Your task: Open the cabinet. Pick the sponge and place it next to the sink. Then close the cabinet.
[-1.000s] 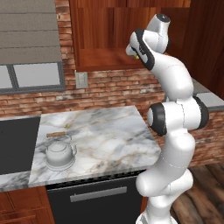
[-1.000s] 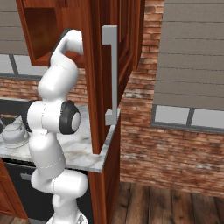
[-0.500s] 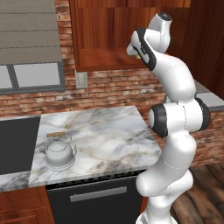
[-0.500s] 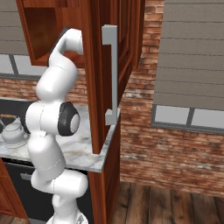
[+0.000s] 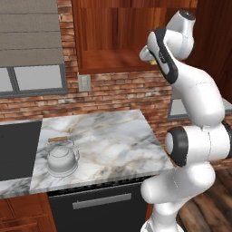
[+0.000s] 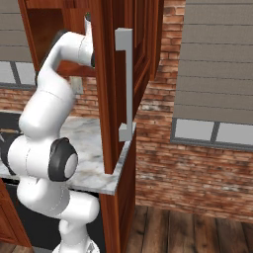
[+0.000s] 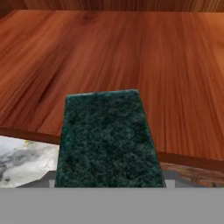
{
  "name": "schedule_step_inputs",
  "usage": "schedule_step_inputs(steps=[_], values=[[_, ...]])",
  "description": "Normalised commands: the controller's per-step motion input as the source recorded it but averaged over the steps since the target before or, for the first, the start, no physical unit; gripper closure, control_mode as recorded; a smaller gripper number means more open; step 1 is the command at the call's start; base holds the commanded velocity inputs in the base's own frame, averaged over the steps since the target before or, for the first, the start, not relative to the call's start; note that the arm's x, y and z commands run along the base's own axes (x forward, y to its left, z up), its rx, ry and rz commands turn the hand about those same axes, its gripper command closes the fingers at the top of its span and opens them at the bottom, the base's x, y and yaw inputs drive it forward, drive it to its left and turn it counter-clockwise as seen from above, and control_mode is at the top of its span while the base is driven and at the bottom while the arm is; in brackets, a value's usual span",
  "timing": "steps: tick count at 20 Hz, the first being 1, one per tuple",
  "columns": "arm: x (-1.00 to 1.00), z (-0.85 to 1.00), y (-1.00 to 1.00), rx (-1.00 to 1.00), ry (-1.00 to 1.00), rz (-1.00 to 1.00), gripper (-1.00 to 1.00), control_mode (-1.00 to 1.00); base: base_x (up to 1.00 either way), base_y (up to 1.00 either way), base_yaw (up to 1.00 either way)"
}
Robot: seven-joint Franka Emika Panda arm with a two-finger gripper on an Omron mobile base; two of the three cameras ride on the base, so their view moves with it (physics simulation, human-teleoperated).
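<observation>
The reddish-brown wall cabinet stands open; its door (image 6: pixel 111 99) with the silver bar handle (image 6: pixel 127 84) swings out to the right of the arm. My gripper (image 5: pixel 147 54) is at the front edge of the cabinet shelf (image 5: pixel 113 59). The sponge (image 7: pixel 107 140) sits right in front of the hand camera, its dark green layer facing up, overlapping the shelf edge (image 7: pixel 188 155) and hiding the fingertips. A bit of the sponge's yellow body (image 5: pixel 153 59) shows at the hand. The dark sink (image 5: pixel 18 149) lies at the far left of the marble counter (image 5: pixel 113 140).
A grey kettle (image 5: pixel 61 158) stands on the counter near the sink. Below the counter is a black appliance front (image 5: pixel 99 208) with a horizontal grey handle. Brick wall and a window lie behind. The open door stands close beside the upper arm.
The arm has clearly moved; its elbow has swung back and down and the hand has drawn back to the shelf edge, with the sponge still at the hand.
</observation>
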Motion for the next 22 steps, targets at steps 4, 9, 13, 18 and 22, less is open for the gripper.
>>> schedule_step_inputs(steps=[4, 9, 13, 18, 22], values=[[-1.0, 0.0, 0.0, 0.03, -0.03, 0.06, 1.0, -1.0, 0.0, 0.0, 0.0], [-1.0, 0.0, 0.06, 0.03, -0.05, 0.11, 1.0, -1.0, 0.0, 0.0, 0.0], [-1.0, 0.0, 0.14, 0.01, -0.01, 0.15, 1.0, -1.0, 0.0, 0.0, 0.0], [-1.0, 0.0, 0.24, 0.0, 0.0, 0.21, 1.0, -1.0, 0.0, 0.0, 0.0], [-1.0, 0.0, 0.45, 0.0, 0.0, 0.25, 1.0, -1.0, 0.0, 0.0, 0.0]])
